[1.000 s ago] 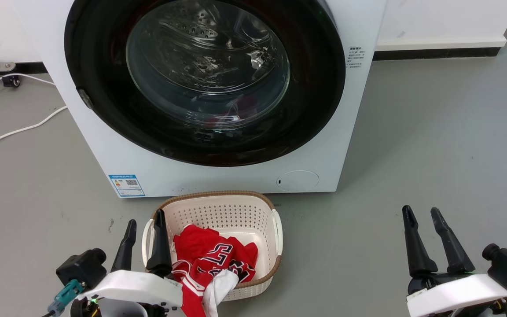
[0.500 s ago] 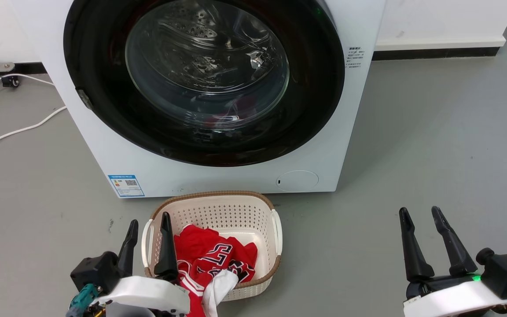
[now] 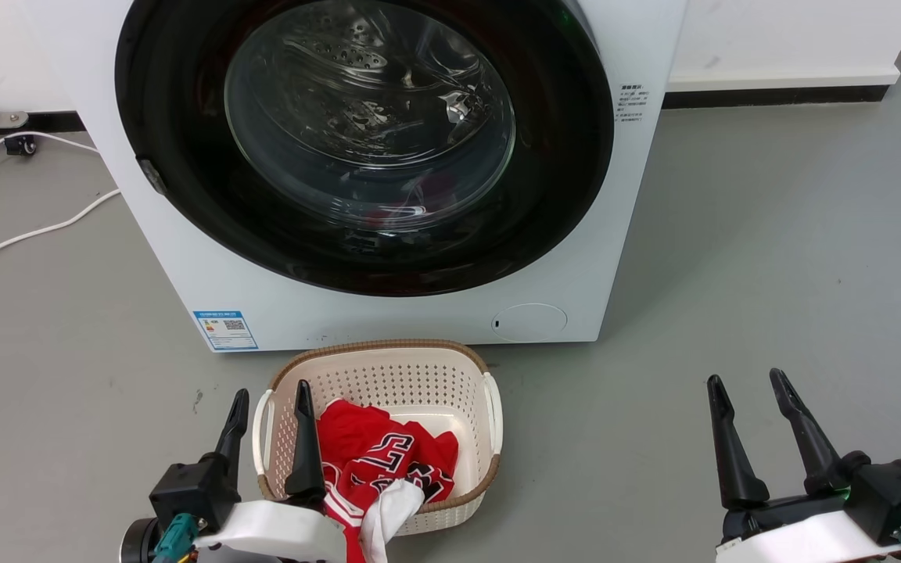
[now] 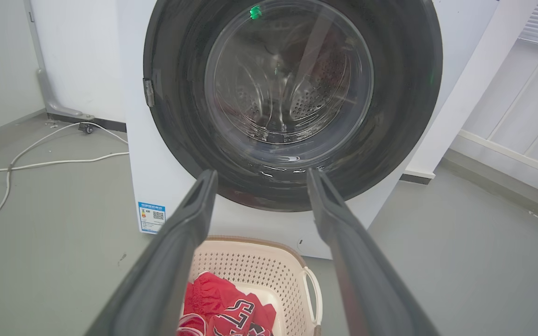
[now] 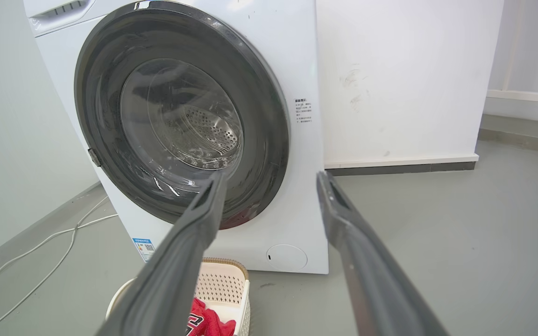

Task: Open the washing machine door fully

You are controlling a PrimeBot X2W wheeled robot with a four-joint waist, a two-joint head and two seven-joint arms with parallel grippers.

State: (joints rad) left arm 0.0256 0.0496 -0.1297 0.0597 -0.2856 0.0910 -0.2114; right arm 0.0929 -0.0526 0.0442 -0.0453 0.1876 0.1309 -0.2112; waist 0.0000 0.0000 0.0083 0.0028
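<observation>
The white washing machine point(image 3: 388, 320) stands ahead on the grey floor. Its door point(image 3: 552, 180), a glossy black disc with a clear domed glass centre, lies flat against the front, shut. The same door point(image 4: 399, 107) faces the left wrist camera, and the door point(image 5: 269, 140) shows at an angle in the right wrist view. My left gripper point(image 3: 269, 399) is open and empty, low at the left, over the basket's left rim. Low at the right, my right gripper point(image 3: 745, 383) is open and empty above bare floor. Both are well short of the machine.
A cream perforated basket point(image 3: 388, 367) with red and white clothing point(image 3: 380, 461) sits on the floor right before the machine. White cables point(image 3: 36, 227) trail on the floor at the left. A white wall with a dark skirting point(image 3: 779, 94) runs behind at the right.
Both grippers have drawn back a little toward the bottom of the head view. The left one has shifted right. The door has not moved.
</observation>
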